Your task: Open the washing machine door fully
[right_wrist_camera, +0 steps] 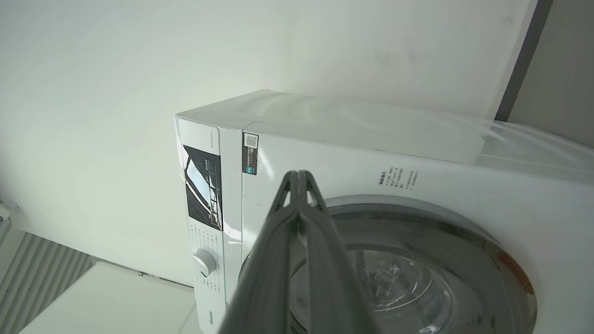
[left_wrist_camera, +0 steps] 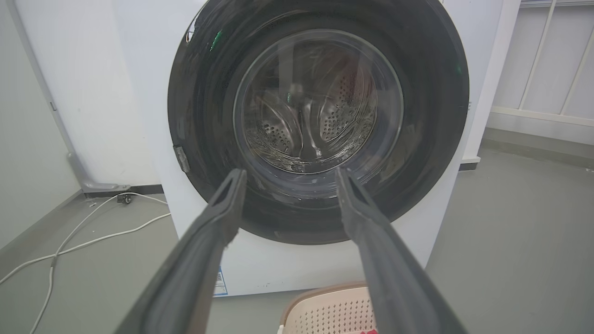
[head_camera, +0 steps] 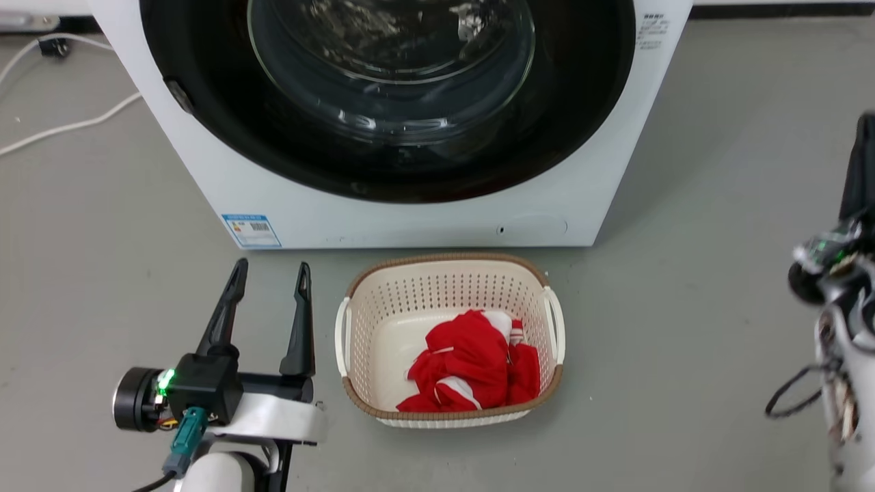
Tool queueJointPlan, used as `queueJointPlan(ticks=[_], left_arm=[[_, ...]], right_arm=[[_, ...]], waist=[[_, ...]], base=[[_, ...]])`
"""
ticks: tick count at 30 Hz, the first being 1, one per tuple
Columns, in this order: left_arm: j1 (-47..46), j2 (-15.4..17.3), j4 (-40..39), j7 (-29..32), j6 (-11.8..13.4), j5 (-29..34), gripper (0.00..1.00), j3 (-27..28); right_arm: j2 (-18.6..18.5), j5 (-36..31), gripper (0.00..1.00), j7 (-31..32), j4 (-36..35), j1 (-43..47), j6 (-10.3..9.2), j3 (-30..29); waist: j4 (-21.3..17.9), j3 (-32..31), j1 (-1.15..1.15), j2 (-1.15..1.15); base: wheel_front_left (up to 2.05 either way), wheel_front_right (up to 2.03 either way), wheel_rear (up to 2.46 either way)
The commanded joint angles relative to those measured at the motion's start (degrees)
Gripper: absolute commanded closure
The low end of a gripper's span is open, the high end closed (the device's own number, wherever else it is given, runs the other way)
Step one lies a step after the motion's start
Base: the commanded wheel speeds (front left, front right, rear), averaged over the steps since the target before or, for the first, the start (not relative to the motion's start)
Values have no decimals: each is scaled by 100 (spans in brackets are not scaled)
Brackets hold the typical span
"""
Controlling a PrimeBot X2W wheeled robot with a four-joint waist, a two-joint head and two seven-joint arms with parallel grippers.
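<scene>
The washing machine door (head_camera: 389, 82) is a glossy black disc with a clear glass bowl, lying flush against the white machine front. The left wrist view faces the door (left_wrist_camera: 320, 106) straight on, and steel drum holes show through its glass. My left gripper (head_camera: 272, 265) is open above the floor before the machine's lower left corner, empty, with its fingers pointing at the door's lower half (left_wrist_camera: 290, 170). My right gripper (right_wrist_camera: 299, 174) is shut with nothing in it, aimed at the machine's upper front above the door (right_wrist_camera: 417, 283). In the head view the right gripper (head_camera: 865, 130) stands at the far right edge.
A cream laundry basket (head_camera: 355, 328) holding a red and white cloth (head_camera: 478, 369) sits on the floor just in front of the machine. White cables (head_camera: 68, 126) trail on the floor at the left. A small round flap (head_camera: 540, 225) is at the machine's lower right.
</scene>
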Motion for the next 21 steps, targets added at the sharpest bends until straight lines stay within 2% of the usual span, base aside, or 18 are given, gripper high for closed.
queueJointPlan(ticks=[1, 7, 12, 17, 21], left_arm=[[-114, -3, -40, -16, 6, 31, 0, 14], [-337, 9, -82, -15, 1, 68, 0, 36], [-558, 22, -74, -15, -28, 114, 0, 27], [-756, 32, -109, -15, -51, 128, 0, 17], [-882, 40, -183, -15, -59, 149, 0, 23]], right_arm=[[-129, 49, 100, 109, 179, -338, 0, 33], [-606, 100, 100, 653, 1136, -1668, 0, 288], [-965, -129, 100, 1251, 2082, -2830, 0, 739], [-1098, -425, 100, 1961, 3081, -3988, 0, 1238], [-1031, -766, 100, 2544, 3734, -4842, 0, 1662]], waist=[[14, 201, -1, 0], [-17, 559, -1, 0], [-16, 772, -1, 0], [19, 964, -1, 0], [43, 1166, -1, 0]], base=[[0, 0, 0], [0, 0, 0], [0, 0, 0], [0, 0, 0], [0, 0, 0]])
